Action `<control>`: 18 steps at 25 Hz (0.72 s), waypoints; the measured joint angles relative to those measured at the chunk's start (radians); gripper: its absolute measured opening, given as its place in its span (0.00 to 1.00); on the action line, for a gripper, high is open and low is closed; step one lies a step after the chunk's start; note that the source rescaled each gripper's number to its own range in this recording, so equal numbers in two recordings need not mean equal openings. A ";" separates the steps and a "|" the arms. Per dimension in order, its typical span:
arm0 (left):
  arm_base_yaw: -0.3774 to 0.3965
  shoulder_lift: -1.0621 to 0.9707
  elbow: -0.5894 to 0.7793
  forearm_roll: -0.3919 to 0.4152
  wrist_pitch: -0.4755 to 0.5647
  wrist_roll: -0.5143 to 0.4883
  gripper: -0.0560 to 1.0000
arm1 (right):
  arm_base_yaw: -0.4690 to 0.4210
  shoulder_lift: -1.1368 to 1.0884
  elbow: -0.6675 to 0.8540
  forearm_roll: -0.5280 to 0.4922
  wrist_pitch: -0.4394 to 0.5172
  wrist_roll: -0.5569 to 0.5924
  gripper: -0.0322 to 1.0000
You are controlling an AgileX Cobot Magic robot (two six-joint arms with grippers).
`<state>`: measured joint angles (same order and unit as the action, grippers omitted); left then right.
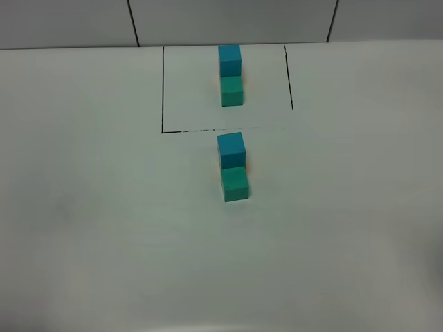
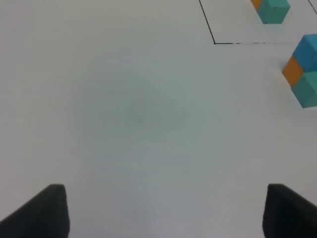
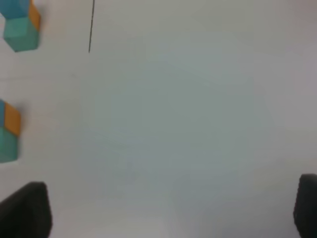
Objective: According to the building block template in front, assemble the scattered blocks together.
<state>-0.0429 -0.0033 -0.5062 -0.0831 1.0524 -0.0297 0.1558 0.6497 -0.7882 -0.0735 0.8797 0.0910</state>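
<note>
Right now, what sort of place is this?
Probably a lab tabletop test bench: a plain white table, a black drawn outline framing the building block template, and an assembled block cluster nearby.

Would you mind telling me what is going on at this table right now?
Nothing is being handled. The loose blocks, blue, teal-green and a hidden orange one, sit joined just outside the outline, apparently matching the framed template. The left pincer and right pincer are open and empty, off to either side.

Ext high cam looks down steeply at white counter (image 1: 104,228). Both wrist cams sit low over it, facing fwd; all 3 share the assembled blocks (image 1: 233,166) (image 2: 303,74) (image 3: 7,130).
</note>
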 joint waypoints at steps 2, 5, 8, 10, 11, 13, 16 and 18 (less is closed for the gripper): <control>0.000 0.000 0.000 0.000 0.000 0.000 0.99 | 0.000 -0.101 0.055 -0.005 0.022 0.000 1.00; 0.000 0.000 0.000 0.000 0.000 0.000 0.99 | -0.013 -0.262 0.149 -0.033 0.042 0.001 1.00; 0.000 0.000 0.000 0.000 0.000 0.000 0.99 | -0.035 -0.403 0.227 -0.071 0.074 0.001 1.00; 0.000 0.000 0.000 0.000 0.000 0.000 0.99 | -0.042 -0.476 0.262 -0.073 0.114 0.004 1.00; 0.000 0.000 0.000 0.000 0.000 0.000 0.99 | -0.042 -0.499 0.273 -0.072 0.135 0.007 1.00; 0.000 0.000 0.000 0.000 0.000 0.000 0.99 | -0.042 -0.554 0.278 -0.068 0.143 0.007 1.00; 0.000 0.000 0.000 0.000 0.000 0.000 0.99 | -0.043 -0.631 0.278 -0.065 0.143 0.007 1.00; 0.000 0.000 0.000 0.000 0.000 0.000 0.99 | -0.054 -0.654 0.278 -0.065 0.144 0.007 1.00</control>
<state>-0.0429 -0.0033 -0.5062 -0.0831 1.0524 -0.0297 0.1018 -0.0043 -0.5103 -0.1382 1.0239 0.0985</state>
